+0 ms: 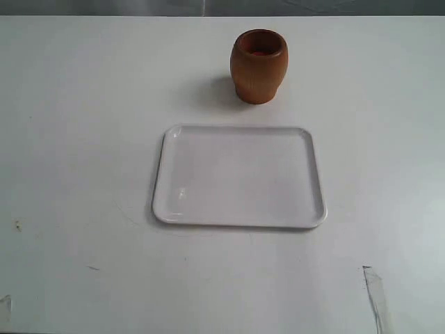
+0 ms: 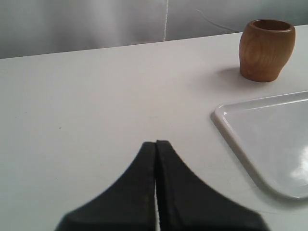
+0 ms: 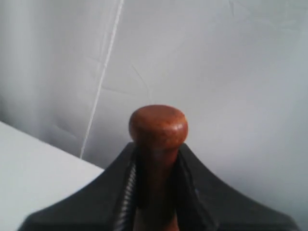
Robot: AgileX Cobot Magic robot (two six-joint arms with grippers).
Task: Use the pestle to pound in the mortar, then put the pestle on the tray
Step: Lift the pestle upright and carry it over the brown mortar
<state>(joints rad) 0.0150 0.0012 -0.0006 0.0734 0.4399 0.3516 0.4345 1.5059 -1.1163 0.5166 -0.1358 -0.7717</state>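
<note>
1. Table: one white surface carries the task items. A strip of clear tape lies near its front right edge, well apart from them.
2. Backdrop: creased grey fabric hangs behind the table.
3. Mortar: one unit, upright near the far edge, with its reddish interior visible through the open mouth.
4. Tray: one unit, lying flat in front of the mortar. The two are near but apart, with a strip of bare table between them.
5. Pestle: one unit, seen only in the right wrist view. Its rounded end projects beyond the fingertips, with the fabric behind it.
6. Right gripper: jaws are clamped on the pestle shaft, one on each side.
7. Left gripper: jaws are pressed together and hold nothing. It sits over bare table, and the tray corner and mortar lie to one side.
</note>
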